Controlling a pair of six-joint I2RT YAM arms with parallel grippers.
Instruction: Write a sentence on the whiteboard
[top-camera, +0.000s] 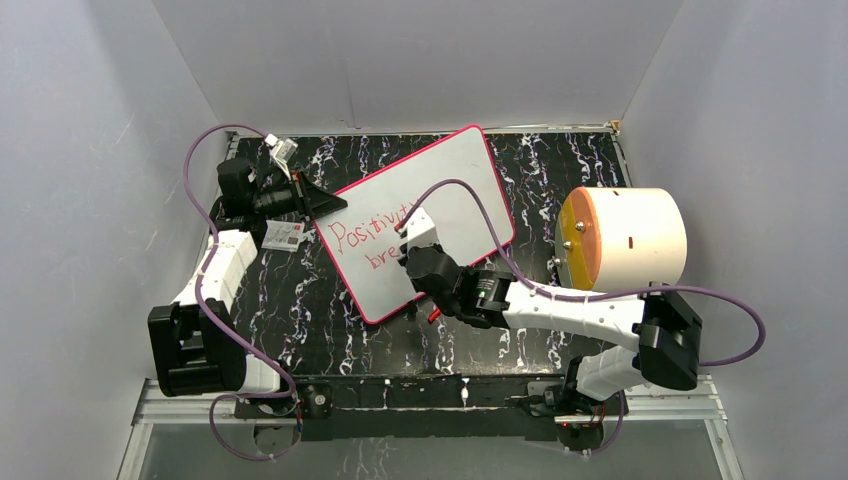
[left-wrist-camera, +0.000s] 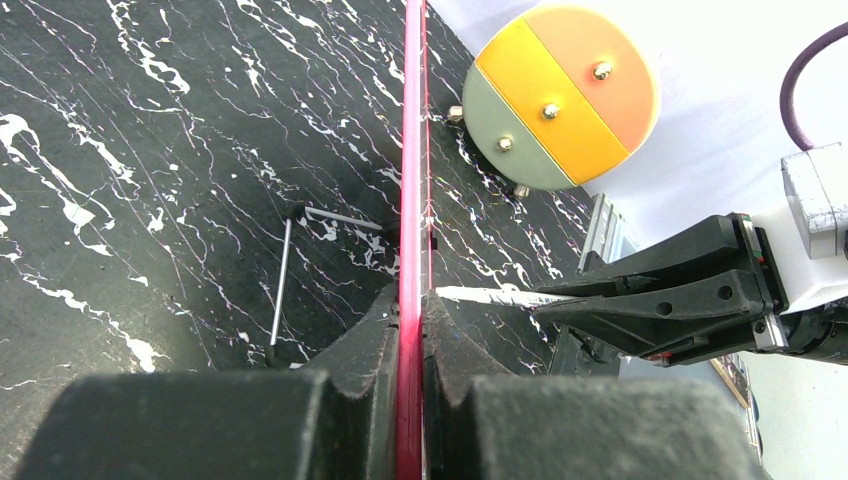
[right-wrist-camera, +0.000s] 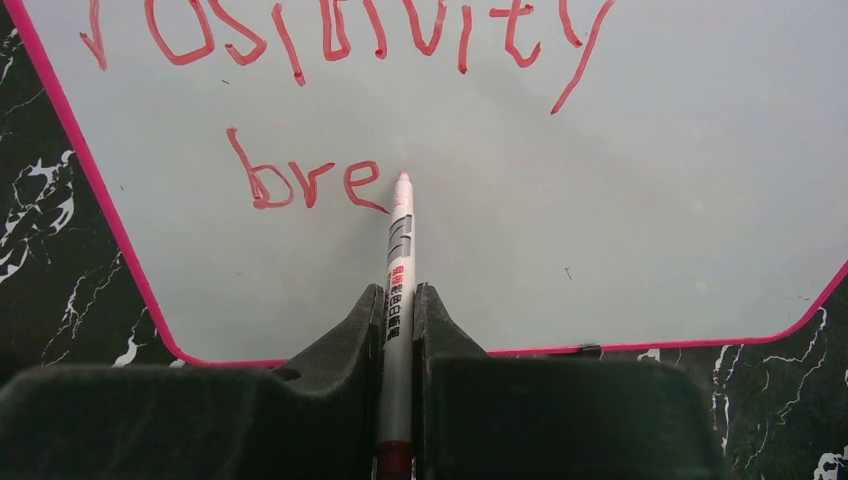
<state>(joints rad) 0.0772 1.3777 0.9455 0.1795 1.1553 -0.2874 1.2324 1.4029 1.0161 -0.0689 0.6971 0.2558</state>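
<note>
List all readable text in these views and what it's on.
"Positivity": red handwriting on the pink-framed white whiteboard.
"bre": second line below it, same board.
Label on the slim white marker pen: too small to read.
Print on the small white printed card: too blurred.

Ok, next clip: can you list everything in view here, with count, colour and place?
large white rectangular whiteboard with pink-red frame: 1, white, angled at table centre
red handwritten marker writing: 2 lines, red, "Positivity" above "bre", on the board
white-barrelled marker pen: 1, white with red end, tip pointing at the board just past "bre"
white drum with orange, yellow and grey-green striped face: 1, right of the board
small white printed card: 1, white, on the table left of the board
thin bent metal rod: 1, silver, on the table beside the board's edge
black white-veined marbled table: 1, under everything
left gripper: 1, black, shut on the board's frame
right gripper: 1, black, shut on the marker
</note>
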